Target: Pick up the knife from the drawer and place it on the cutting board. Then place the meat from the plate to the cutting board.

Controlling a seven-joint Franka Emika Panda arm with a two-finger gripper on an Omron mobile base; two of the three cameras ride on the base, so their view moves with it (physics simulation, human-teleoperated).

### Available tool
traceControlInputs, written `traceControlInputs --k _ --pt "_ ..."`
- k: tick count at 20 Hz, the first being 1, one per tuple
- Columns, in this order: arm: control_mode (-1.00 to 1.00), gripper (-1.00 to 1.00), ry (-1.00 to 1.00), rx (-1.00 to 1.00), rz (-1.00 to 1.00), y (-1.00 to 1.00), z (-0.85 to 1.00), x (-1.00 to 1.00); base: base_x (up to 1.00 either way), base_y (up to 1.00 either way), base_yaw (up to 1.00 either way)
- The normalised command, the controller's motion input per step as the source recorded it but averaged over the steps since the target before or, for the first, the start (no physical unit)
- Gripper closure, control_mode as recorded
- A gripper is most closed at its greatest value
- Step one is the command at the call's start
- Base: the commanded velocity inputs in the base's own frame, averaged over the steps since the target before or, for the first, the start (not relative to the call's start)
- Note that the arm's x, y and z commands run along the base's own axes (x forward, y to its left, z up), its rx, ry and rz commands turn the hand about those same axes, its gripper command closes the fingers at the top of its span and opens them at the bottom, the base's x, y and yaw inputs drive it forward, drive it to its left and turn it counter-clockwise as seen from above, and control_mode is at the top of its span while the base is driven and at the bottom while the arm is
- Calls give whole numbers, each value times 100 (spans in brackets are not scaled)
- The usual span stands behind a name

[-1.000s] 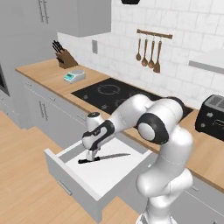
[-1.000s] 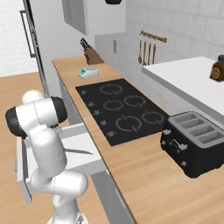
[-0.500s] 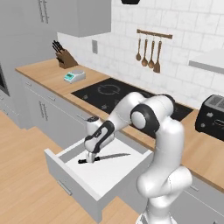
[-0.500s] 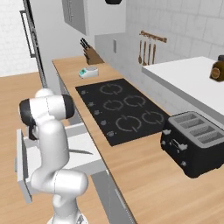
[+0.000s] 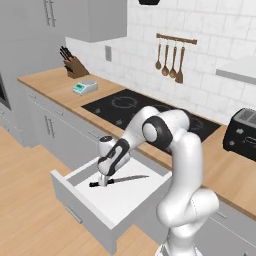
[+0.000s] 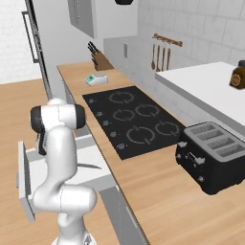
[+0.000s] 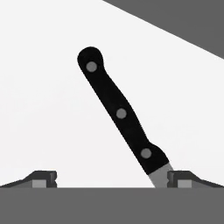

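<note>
**Claw low over the knife in the open drawer**

The drawer point(image 5: 107, 212) stands pulled out below the wooden surface point(image 5: 55, 82). On its white floor lies the knife point(image 5: 117, 180), flat, blade pointing toward the cabinets. The claw point(image 5: 104, 181) hangs just over the handle end, fingertips point(image 7: 43, 178) apart with the handle's base between them, not gripped. Beyond the drawer, a black hob point(image 5: 145, 111) is set into the surface. Farther along from the drawer sit a small scale point(image 5: 85, 88) and a knife block point(image 5: 75, 66). A toaster point(image 6: 213, 158) stands past the hob; wooden utensils point(image 5: 169, 60) hang on the tiled wall.
</note>
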Motion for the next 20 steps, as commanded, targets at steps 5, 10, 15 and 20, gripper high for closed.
traceControlInputs --k 5,10,15,20 --pt "-100 -100 0 0 0 0 -34 17 0 0 0" --pt "-100 -100 0 0 0 0 -44 16 0 0 0" --pt "-100 -100 0 0 0 0 -41 13 0 0 0" --pt "-100 -100 0 -1 1 6 -39 7 0 0 0"
